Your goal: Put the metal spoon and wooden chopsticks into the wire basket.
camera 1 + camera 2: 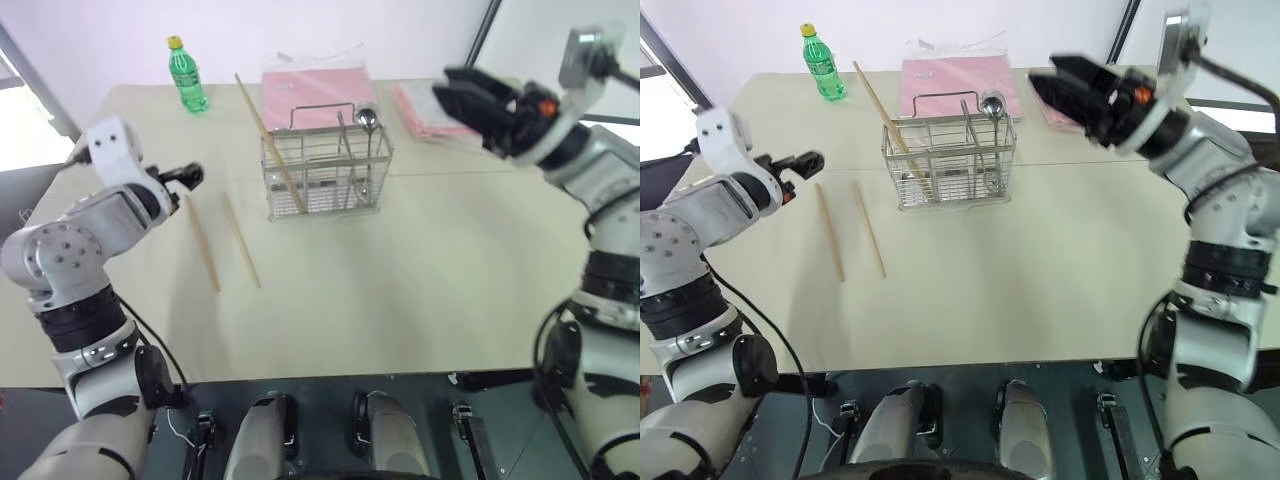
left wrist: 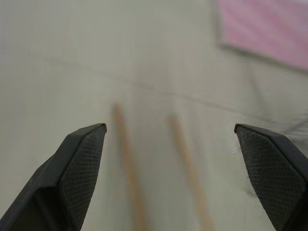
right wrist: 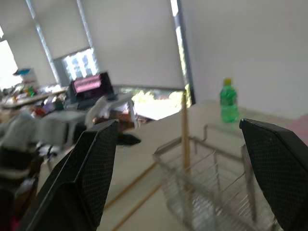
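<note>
Table [image 1: 430,290], then basket [image 1: 327,172] at far centre. Spoon [image 1: 367,122] stands in its right part, bowl up: done. One chopstick [image 1: 268,135] leans in the left part, top tilted far-left: done. Two chopsticks [image 1: 241,241] lie left of basket, long axis near-far, approx. parallel: still to do. Left gripper [image 1: 190,176] wide apart above them, empty. Right gripper [image 1: 458,95] apart too, empty, right of basket.
</note>
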### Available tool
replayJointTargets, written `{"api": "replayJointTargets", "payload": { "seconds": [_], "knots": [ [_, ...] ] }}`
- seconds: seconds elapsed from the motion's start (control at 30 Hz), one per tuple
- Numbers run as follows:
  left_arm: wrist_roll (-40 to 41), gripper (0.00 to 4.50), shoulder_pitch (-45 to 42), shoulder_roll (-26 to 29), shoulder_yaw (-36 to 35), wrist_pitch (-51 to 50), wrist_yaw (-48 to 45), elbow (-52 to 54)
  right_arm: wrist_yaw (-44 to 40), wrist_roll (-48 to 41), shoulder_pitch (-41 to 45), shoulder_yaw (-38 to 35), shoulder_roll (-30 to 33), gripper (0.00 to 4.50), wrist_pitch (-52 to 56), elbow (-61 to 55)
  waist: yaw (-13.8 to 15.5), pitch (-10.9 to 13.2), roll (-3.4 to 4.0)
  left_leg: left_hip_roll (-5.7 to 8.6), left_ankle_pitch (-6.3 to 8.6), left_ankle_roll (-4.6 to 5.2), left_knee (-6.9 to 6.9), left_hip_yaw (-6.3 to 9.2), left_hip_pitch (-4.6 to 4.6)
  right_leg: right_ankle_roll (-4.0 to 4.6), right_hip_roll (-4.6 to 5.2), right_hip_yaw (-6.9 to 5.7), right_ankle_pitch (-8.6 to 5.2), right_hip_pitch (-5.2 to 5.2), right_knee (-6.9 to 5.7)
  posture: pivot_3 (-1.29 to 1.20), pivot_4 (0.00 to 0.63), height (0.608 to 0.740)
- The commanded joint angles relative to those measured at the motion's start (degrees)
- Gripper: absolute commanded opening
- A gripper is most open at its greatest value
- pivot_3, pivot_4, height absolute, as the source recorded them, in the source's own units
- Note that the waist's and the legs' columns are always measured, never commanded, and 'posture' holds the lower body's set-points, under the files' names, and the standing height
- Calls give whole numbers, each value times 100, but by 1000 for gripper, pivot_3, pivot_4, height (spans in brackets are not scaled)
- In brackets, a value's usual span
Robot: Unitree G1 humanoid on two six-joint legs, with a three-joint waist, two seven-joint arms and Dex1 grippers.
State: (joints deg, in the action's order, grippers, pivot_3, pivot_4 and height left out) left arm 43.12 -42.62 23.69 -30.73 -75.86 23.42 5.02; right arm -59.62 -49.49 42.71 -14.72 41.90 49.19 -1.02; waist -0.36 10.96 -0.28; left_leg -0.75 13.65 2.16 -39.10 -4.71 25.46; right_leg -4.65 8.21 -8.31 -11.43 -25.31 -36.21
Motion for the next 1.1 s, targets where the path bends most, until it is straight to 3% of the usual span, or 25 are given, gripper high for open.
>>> {"api": "replayJointTargets", "payload": {
  "seconds": [0.03,0.43,0.67,0.8,1.0,1.1],
  "knots": [
    [-524,4500,-300,91,26,313,-15,-669,-354,-186,-351,159,207,4098,143,-604,23,0,0,0,0,-1,0,-1,0,0,0,0,0,0,1,0,150,692],
    [-1951,4500,-1269,378,1494,1284,-1591,-3814,-153,-147,-835,109,306,4098,2,-1172,267,3,-7,0,8,-16,-4,-13,7,2,9,0,3,-9,11,0,150,692],
    [-2581,4500,-1912,335,1801,2211,-2144,-5461,90,-256,-1039,38,187,4098,-42,-1376,270,3,-7,1,12,-21,-4,-13,4,3,33,-11,4,-8,9,0,150,692],
    [-2675,3241,-2270,259,1591,2722,-2090,-6156,222,-304,-1078,30,150,4184,-54,-1417,273,3,-7,3,11,-21,-4,-12,5,2,37,-11,5,-8,8,0,150,692],
    [-2784,204,-2567,172,1488,3029,-2116,-6597,326,-355,-1065,15,162,4184,-51,-1370,280,4,-8,12,12,-19,-4,-12,10,-5,41,-14,8,-7,11,0,150,692],
    [-2836,33,-2609,155,1469,3136,-2085,-6655,346,-367,-1047,23,189,4184,-60,-1329,269,4,-10,15,12,-18,-5,-13,12,-10,43,-13,11,-7,13,0,150,692]
  ]
}}
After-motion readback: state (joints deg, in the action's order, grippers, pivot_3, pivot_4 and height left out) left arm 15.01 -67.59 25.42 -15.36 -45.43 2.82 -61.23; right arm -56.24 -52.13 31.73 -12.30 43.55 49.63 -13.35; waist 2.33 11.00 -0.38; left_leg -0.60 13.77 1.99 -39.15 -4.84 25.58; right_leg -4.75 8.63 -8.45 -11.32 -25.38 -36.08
